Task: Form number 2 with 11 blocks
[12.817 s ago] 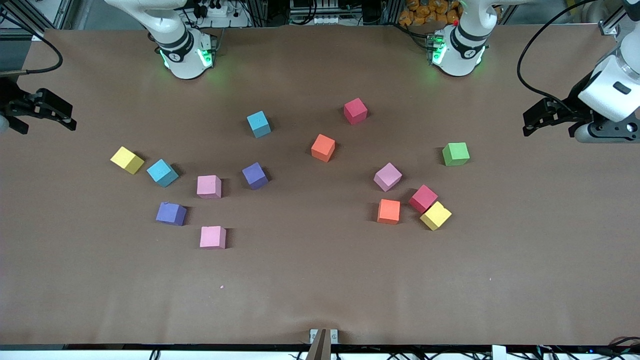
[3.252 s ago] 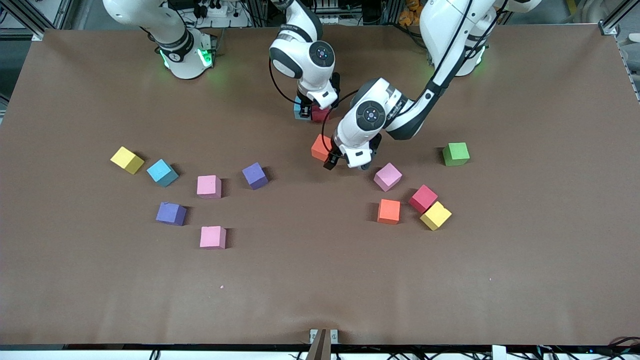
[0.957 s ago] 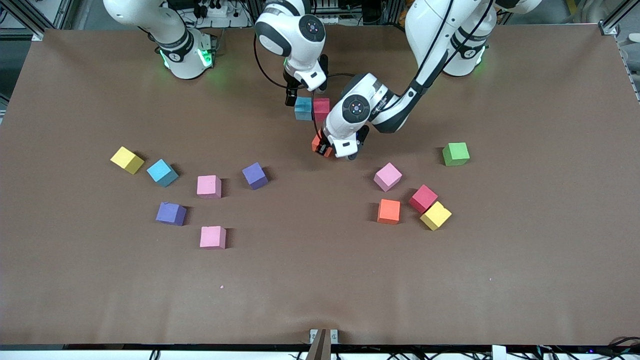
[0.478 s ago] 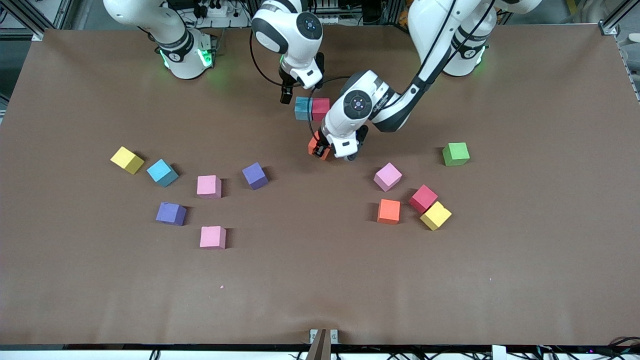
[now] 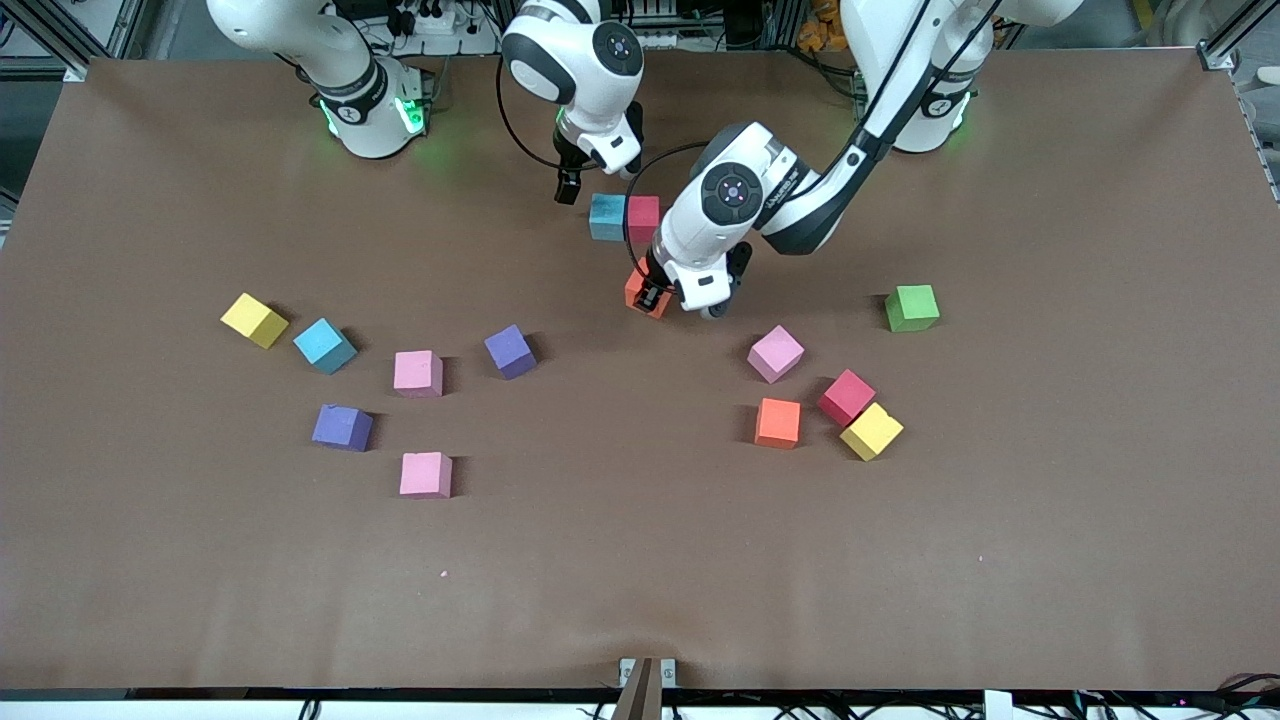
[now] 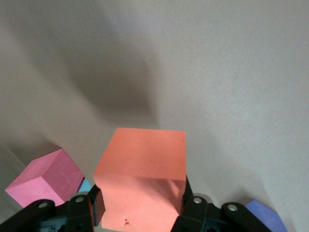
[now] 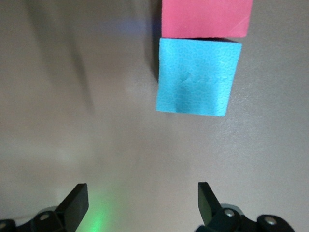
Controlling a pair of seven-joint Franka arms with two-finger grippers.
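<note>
From the front, the left gripper (image 5: 650, 297) hides part of an orange block (image 5: 637, 293), which shows on both sides of the fingers. It pinches that block well above the table (image 5: 640, 560), close to a blue block (image 5: 606, 217) and a red block (image 5: 643, 215) that touch side by side. The right gripper (image 5: 592, 177) hangs beside the blue block with fingers spread wide, holding nothing.

In the left wrist view, the orange block (image 6: 142, 181) looks smooth and square between the fingers (image 6: 193, 212); the red block (image 6: 46, 179) is partly cut off.

In the right wrist view, the blue block (image 7: 199, 76) touches the red block (image 7: 206, 18), which is cut off at the edge.
</note>
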